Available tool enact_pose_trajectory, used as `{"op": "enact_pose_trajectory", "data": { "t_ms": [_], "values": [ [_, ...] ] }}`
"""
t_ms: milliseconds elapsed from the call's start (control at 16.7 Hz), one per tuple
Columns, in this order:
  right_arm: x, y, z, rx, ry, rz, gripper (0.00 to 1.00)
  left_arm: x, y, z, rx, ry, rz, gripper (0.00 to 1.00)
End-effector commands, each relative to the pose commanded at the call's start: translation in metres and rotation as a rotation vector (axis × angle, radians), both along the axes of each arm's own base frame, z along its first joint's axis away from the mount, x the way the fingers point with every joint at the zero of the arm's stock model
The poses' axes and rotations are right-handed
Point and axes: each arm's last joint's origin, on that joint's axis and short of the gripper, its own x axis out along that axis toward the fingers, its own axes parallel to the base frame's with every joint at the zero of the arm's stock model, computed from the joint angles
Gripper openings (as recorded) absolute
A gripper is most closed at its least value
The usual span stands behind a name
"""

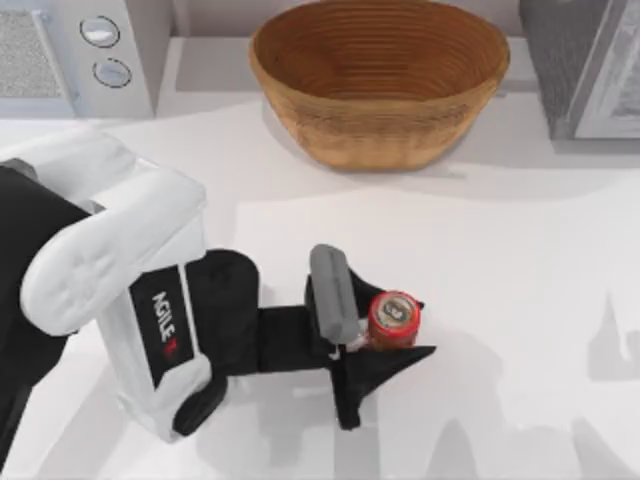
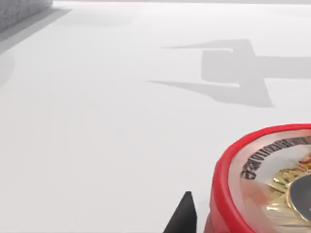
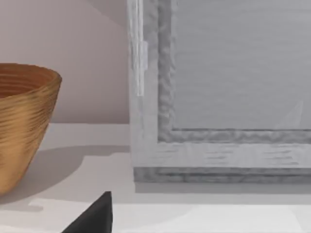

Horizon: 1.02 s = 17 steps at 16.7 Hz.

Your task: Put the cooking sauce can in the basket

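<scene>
The cooking sauce can point(image 1: 393, 320), red with a round printed top, stands upright on the white table right of centre. My left gripper point(image 1: 410, 330) is closed on it, one dark finger on each side. In the left wrist view the can point(image 2: 262, 189) looms close, and the black fingertip point(image 2: 184, 213) is beside it. The basket point(image 1: 380, 80), a wide tan wicker bowl, stands at the back centre, well apart from the can. A black edge of my right gripper point(image 3: 95, 218) shows near the basket point(image 3: 24, 121), parked.
A pale appliance with two round knobs point(image 1: 100, 50) stands at the back left. A grey cabinet point(image 1: 590, 60) stands at the back right, beside the basket, and its front point(image 3: 218, 97) faces the right wrist camera. Open table lies between can and basket.
</scene>
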Motion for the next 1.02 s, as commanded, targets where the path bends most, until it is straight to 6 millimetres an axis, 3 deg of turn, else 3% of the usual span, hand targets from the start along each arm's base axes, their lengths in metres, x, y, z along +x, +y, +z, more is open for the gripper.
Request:
{"op": "enact_pose_trajectory", "data": {
  "t_ms": [120,180,720,1020],
  "values": [
    [0.000,0.000,0.000,0.000,0.000,0.000,1.00,0.000,0.000,0.000,0.000,0.000,0.000,0.02],
    [0.000,0.000,0.000,0.000,0.000,0.000,1.00,0.000,0.000,0.000,0.000,0.000,0.000,0.00],
    [0.000,0.000,0.000,0.000,0.000,0.000,1.00,0.000,0.001,0.001,0.000,-0.001,0.001,0.00],
    [0.000,0.000,0.000,0.000,0.000,0.000,1.00,-0.010,0.017,0.031,-0.001,-0.004,-0.003,0.00]
  ]
}}
